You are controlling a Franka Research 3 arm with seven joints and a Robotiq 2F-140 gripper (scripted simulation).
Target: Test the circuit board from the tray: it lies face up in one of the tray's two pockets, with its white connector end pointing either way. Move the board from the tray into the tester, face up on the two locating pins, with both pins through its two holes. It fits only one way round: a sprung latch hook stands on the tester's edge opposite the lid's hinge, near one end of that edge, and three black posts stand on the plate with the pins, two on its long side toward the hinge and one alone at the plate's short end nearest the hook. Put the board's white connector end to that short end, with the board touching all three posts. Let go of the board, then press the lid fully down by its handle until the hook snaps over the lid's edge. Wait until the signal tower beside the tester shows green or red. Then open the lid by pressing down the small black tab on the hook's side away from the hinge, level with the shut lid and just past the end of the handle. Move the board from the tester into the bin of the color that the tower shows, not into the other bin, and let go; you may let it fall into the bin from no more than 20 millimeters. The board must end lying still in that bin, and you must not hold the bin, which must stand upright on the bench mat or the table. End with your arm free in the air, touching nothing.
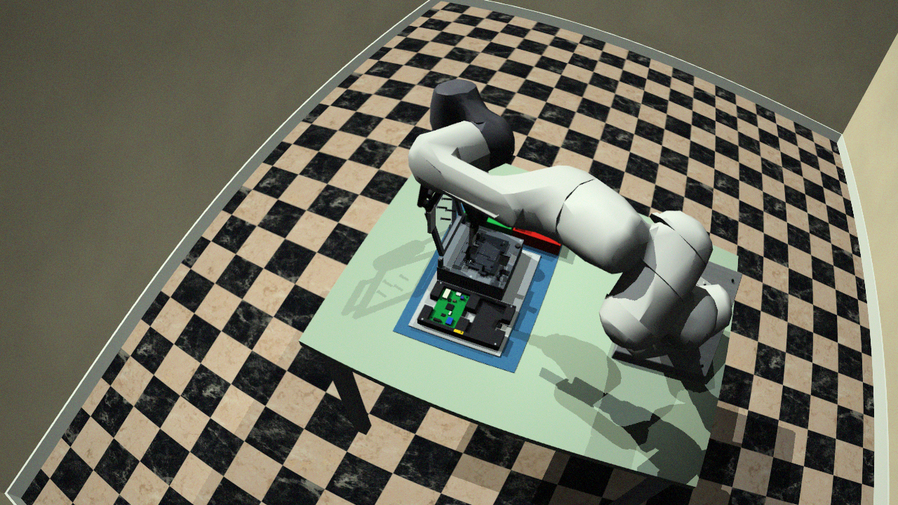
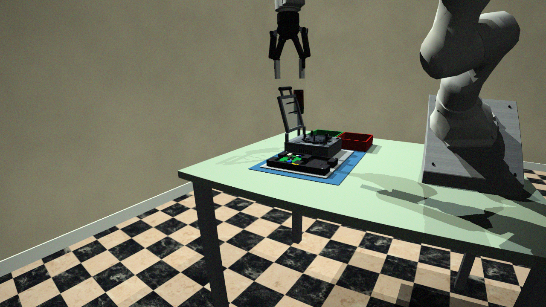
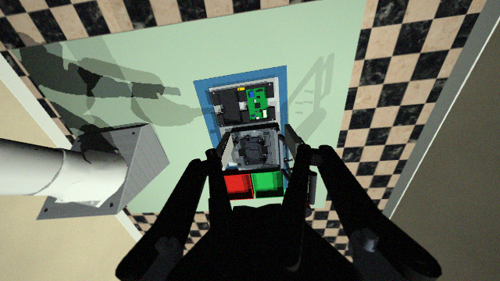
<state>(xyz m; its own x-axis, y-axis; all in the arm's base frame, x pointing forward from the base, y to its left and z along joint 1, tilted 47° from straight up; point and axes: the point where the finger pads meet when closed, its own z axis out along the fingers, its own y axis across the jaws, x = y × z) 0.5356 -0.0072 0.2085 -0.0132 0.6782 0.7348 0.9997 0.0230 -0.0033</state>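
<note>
one circuit board lies far below the empty gripper.

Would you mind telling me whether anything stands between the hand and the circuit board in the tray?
Nothing visible does. The hand hangs high, partly open and empty, above the circuit board in the tray. The circuit board lies uncovered in its tray pocket, in front of the tester. A straight descent from here would reach the circuit board.
</note>
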